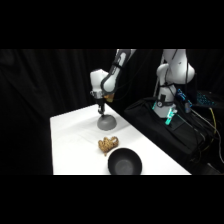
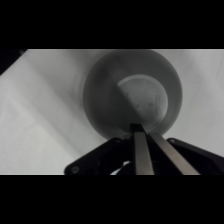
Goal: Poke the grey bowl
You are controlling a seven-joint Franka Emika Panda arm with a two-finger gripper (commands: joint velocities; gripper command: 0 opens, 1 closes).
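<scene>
The grey bowl [image 1: 107, 120] lies upside down as a small dome on the white table [image 1: 70, 135], toward its far end. In the wrist view the grey bowl [image 2: 132, 92] fills the middle, its flat base ring facing up. My gripper [image 1: 101, 111] comes straight down over the dome's top left, its tips at or just above the surface; I cannot tell whether they touch. In the wrist view the gripper [image 2: 141, 129] has its two fingers [image 2: 140, 152] pressed together, with nothing between them, and their tips reach over the bowl's near rim.
A tan lumpy object [image 1: 107, 145] lies in front of the grey bowl. A larger black bowl [image 1: 124, 162] stands upright at the near table edge. Dark equipment and cables [image 1: 170, 125] crowd the table's right side beneath the arm's base [image 1: 172, 75].
</scene>
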